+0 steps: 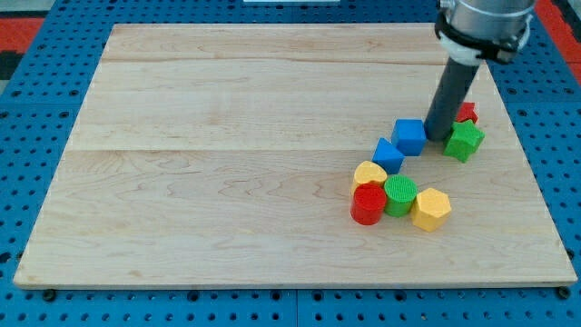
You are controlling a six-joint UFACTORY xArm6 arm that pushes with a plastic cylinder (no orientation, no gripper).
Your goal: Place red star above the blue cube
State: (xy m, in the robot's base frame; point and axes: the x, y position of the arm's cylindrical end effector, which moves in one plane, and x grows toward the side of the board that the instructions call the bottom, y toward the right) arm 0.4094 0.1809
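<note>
The red star (467, 113) lies near the view's right edge of the wooden board, mostly hidden behind my rod and the green star (464, 141) just below it. The blue cube (410, 136) sits to the left of my rod. My tip (437, 137) rests on the board between the blue cube and the green star, close to the cube's right side and just left of and below the red star.
A blue triangular block (388, 155) lies below-left of the cube. Lower down, a yellow heart (369, 173), a red cylinder (368, 204), a green cylinder (399, 195) and a yellow hexagon (431, 210) cluster together. The board's right edge (536, 182) is close.
</note>
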